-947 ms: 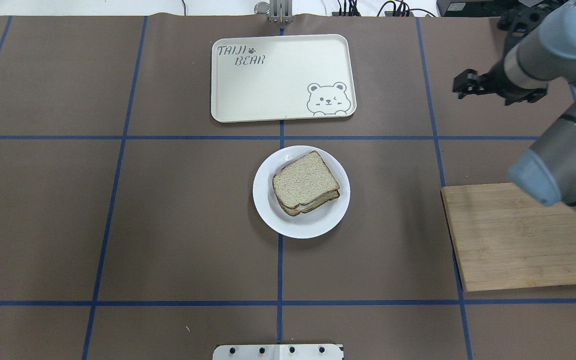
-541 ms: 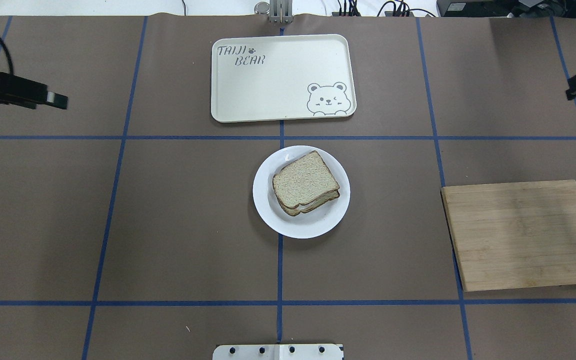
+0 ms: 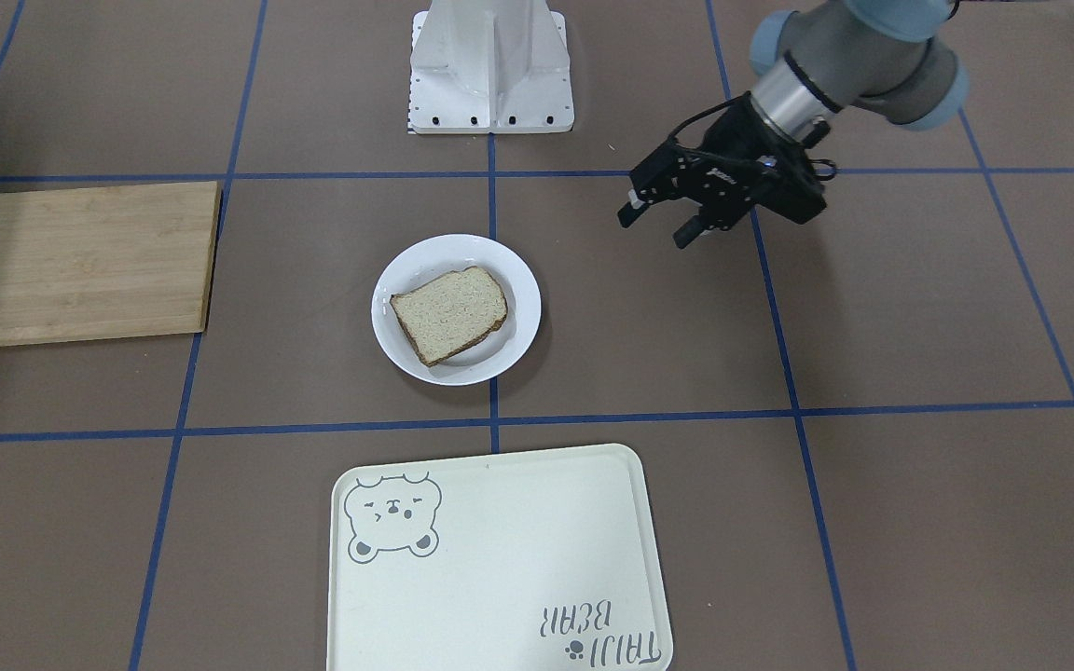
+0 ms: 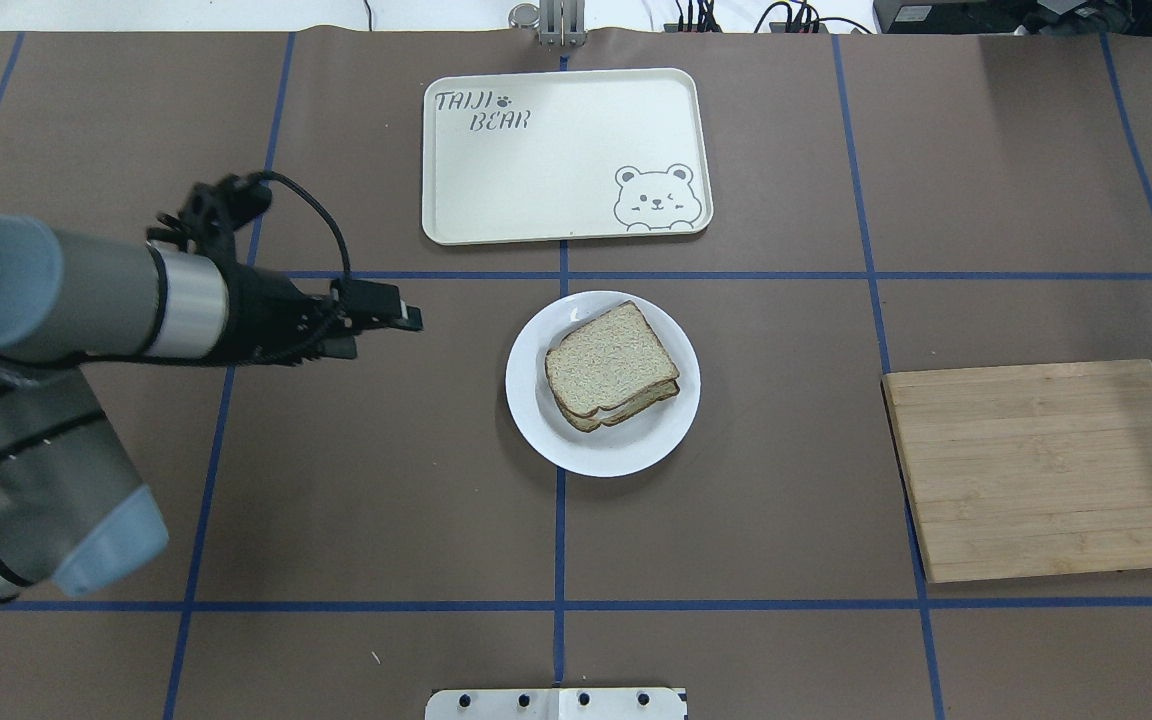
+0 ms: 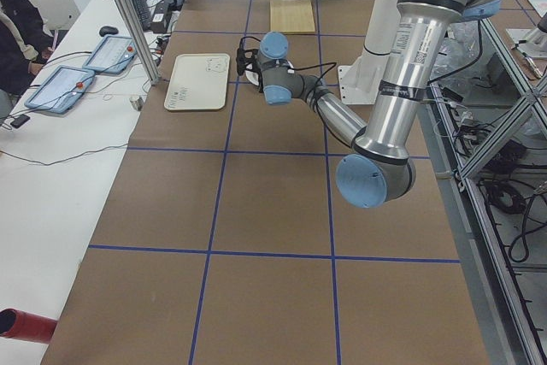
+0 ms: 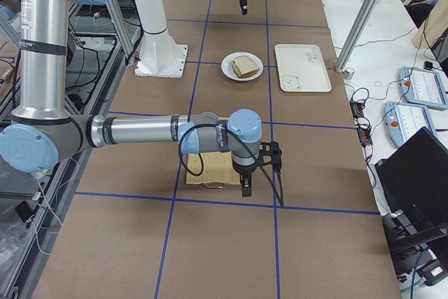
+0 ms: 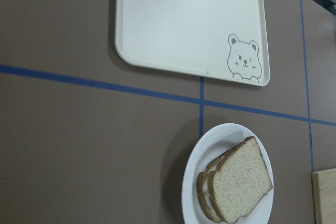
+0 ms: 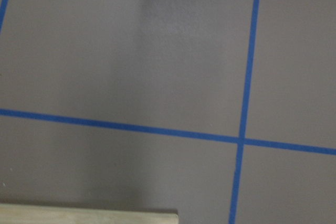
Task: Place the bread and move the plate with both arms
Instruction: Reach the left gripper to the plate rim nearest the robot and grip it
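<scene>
The bread lies as two stacked slices on the white plate at the table's middle. Both also show in the front view as bread on plate, and in the left wrist view as bread on plate. My left gripper is open and empty. It hovers left of the plate, apart from it, and shows in the front view. My right gripper shows only in the exterior right view, by the cutting board's near end. It is open.
The cream bear-print tray lies just beyond the plate. A wooden cutting board lies at the right; its edge shows in the right wrist view. The white pedestal stands at the robot's side of the table.
My right arm has drawn back out of the overhead view. My left arm has come in from the left edge and moved right towards the plate. Bread and plate have not moved.
</scene>
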`<state>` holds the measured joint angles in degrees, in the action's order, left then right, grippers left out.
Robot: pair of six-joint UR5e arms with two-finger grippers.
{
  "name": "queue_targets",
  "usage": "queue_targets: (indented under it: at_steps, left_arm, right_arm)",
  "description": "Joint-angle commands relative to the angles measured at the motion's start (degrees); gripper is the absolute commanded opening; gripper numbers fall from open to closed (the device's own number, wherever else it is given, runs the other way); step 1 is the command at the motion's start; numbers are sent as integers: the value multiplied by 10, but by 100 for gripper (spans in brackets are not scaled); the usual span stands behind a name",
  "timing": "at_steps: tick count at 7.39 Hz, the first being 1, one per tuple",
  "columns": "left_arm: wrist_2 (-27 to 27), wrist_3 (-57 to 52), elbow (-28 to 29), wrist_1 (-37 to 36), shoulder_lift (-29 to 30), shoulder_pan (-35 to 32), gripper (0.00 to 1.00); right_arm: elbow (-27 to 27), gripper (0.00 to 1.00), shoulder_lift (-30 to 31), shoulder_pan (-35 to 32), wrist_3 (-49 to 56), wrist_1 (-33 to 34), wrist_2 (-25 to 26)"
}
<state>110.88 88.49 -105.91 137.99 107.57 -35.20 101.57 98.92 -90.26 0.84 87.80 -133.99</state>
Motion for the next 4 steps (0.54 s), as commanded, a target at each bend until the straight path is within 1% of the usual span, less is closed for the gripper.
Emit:
queue_targets:
  at_steps: [1,2,3,4]
  left_arm:
    - [-106,50,73,59,38,93,97]
    - [-135,57,123,109,59,115,92]
    - [-142,91,161,165,74,126,77]
    - [-143,102,182,170,84,128,57]
  right_arm:
    - [3,100,27,-13,7,-1,5]
    - [3,100,26,-13,7,0,5]
    - [3,100,27,-13,6,0,5]
    - [4,100,26,-13,6,0,5]
